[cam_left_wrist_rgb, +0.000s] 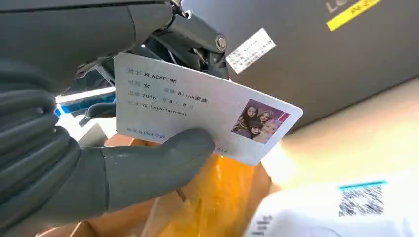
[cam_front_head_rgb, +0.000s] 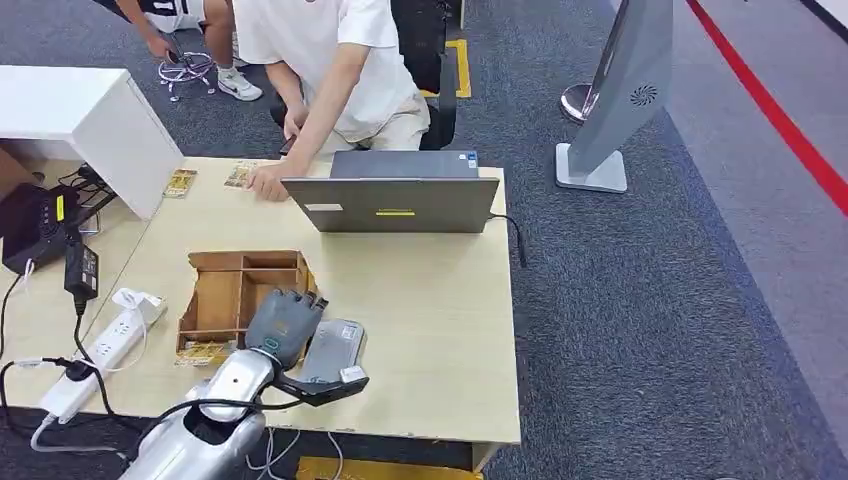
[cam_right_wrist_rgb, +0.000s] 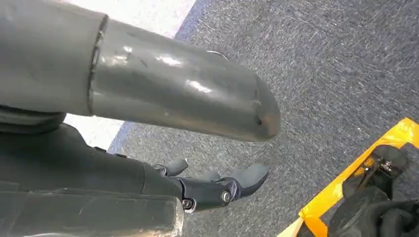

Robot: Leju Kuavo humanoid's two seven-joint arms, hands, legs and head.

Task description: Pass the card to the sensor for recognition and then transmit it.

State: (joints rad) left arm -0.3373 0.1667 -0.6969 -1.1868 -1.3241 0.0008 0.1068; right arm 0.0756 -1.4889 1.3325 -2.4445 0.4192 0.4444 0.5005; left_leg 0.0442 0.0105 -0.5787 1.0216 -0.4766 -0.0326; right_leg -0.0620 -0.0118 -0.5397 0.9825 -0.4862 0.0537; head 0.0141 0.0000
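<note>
Head view shows us the left hand low and centre-left, over the near part of the table, between a brown divided box and a grey sensor lying flat just right of it. In the left wrist view we see the card, white with printed text and a small photo, pinched between the thumb and the darker fingers above it, held up off the table. Behind the card in that view sits the dark laptop; in the head view its lid stands at the upper middle, its back towards us. A person leans in from the top of the frame, one hand resting on the table by two small cards at the far edge. At the left edge we note a white power strip, a black adapter and cables. Grey carpet surrounds the table, with a red line at the upper right and a grey stand there. Right wrist view gives us the right hand hanging over carpet, fingers loosely apart, holding nothing.
</note>
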